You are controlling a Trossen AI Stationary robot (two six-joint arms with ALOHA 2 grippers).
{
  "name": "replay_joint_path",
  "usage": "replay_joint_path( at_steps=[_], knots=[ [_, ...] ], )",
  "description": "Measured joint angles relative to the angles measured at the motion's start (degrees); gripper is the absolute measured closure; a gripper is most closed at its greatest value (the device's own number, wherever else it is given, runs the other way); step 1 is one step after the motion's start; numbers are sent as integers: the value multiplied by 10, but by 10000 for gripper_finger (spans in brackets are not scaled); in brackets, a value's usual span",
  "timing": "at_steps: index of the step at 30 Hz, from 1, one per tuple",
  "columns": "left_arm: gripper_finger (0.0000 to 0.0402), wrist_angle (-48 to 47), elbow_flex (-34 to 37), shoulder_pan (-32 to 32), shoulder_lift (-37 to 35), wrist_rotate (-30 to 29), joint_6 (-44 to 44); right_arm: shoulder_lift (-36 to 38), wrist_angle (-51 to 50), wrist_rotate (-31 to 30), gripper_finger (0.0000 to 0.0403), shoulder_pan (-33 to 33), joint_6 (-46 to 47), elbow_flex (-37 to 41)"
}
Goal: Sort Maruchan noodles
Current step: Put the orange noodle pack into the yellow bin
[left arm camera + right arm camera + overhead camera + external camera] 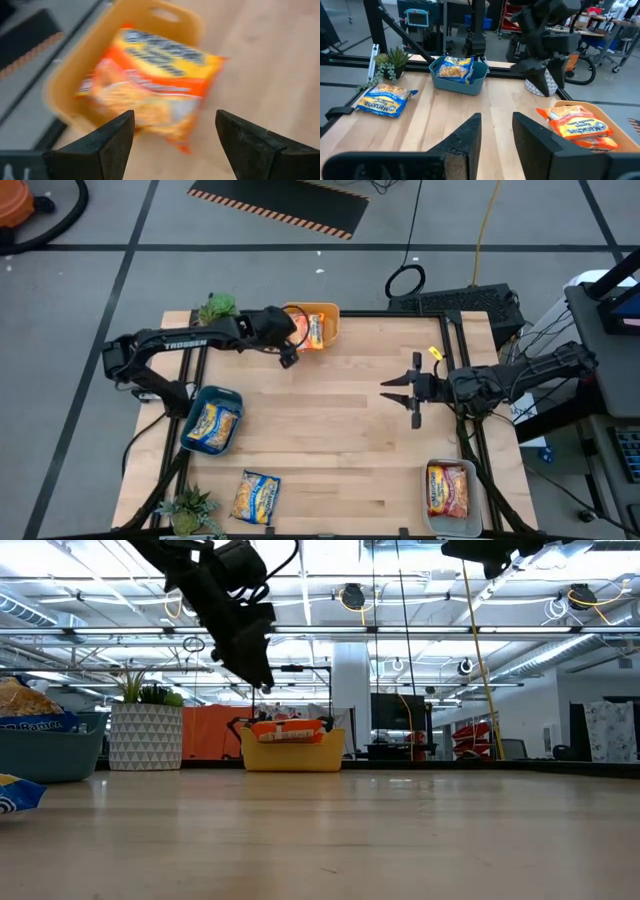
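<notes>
High view shows orange packets (315,330) in the yellow bin (331,313), the left end effector (289,350) spread empty beside it. One blue-and-yellow packet (256,496) still lies loose on the counter (340,430), well away from that bin, so sorting seems nearly done.

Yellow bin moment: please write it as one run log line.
left gripper: open above yellow bin | orange packet: in bin | right gripper: idle, empty

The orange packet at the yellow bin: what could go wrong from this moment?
1. The orange packet lies tilted across the yellow bin, with one end past the rim; it might slide out onto the table.
2. The left gripper hangs open just above it, so a careless retreat could catch the wrapper.
3. One loose packet lies close to the table's near edge; a clumsy grasp could push it off.
</notes>
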State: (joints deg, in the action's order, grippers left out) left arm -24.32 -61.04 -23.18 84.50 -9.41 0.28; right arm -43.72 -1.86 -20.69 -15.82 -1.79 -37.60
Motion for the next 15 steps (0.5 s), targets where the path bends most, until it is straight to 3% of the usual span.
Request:
replay_joint_path(
  at_steps=[4, 8, 15],
  knots=[
    [119, 14, 8, 38, 0, 45, 10, 0, -1, 0, 298, -8, 15, 0],
    [132, 26, 23, 76, 0, 49, 32, 0, -1, 0, 298, -19, 28, 0],
    [218, 103, 83, 98, 2, 47, 36, 0, 8, 0, 298, -31, 41, 0]
  ],
)
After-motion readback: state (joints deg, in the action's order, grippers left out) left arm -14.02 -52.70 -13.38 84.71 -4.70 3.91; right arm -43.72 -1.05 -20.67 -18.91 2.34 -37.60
